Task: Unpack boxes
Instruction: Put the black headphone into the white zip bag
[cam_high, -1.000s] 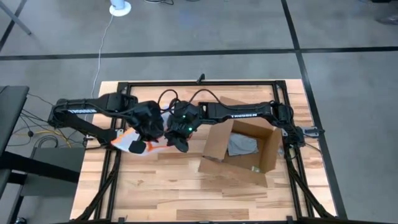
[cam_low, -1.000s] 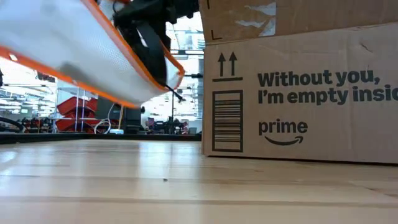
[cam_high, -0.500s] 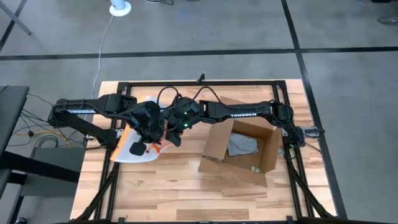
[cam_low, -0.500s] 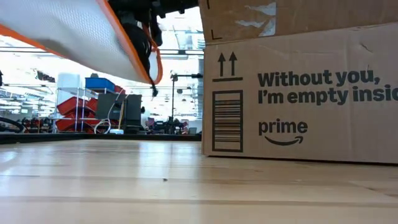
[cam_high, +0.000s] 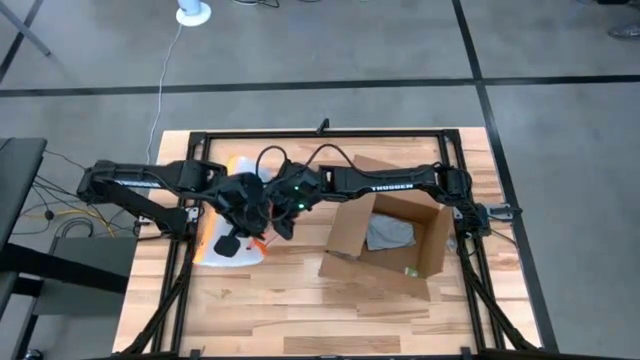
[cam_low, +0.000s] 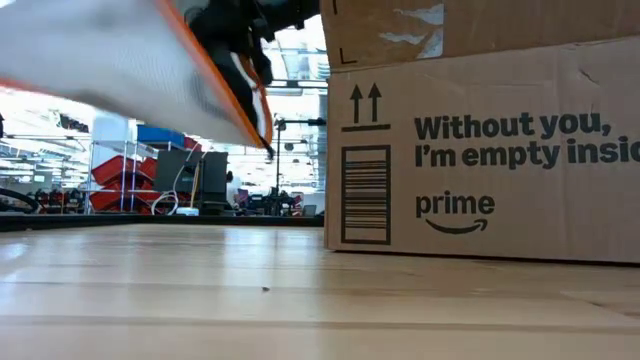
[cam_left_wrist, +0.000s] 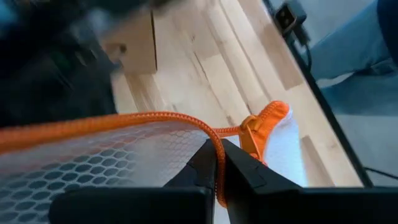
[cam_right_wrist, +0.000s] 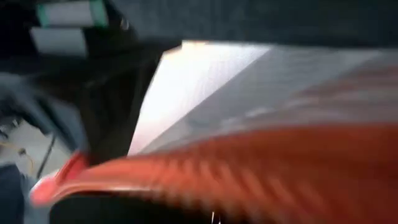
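While the open brown corrugated cardboard shipping box (cam_high: 385, 240) sits on the right half of the pale wooden slatted table (cam_high: 300, 300), both arms meet to its left, holding a clear mesh pouch with an orange zip edge (cam_high: 225, 235) in the air. The left gripper (cam_left_wrist: 219, 163) is pinched tight on the pouch's orange seam. The right gripper (cam_high: 283, 222) sits just beside it at the same edge, but the blurred right wrist view does not show whether its fingers are closed. Over the last second the pouch has swung a little between the grippers but stayed about as far from the box, now lying above the table's left side. That suggests one item is already out and being held clear; a grey bundle (cam_high: 385, 233) left inside the box means unpacking is not finished.
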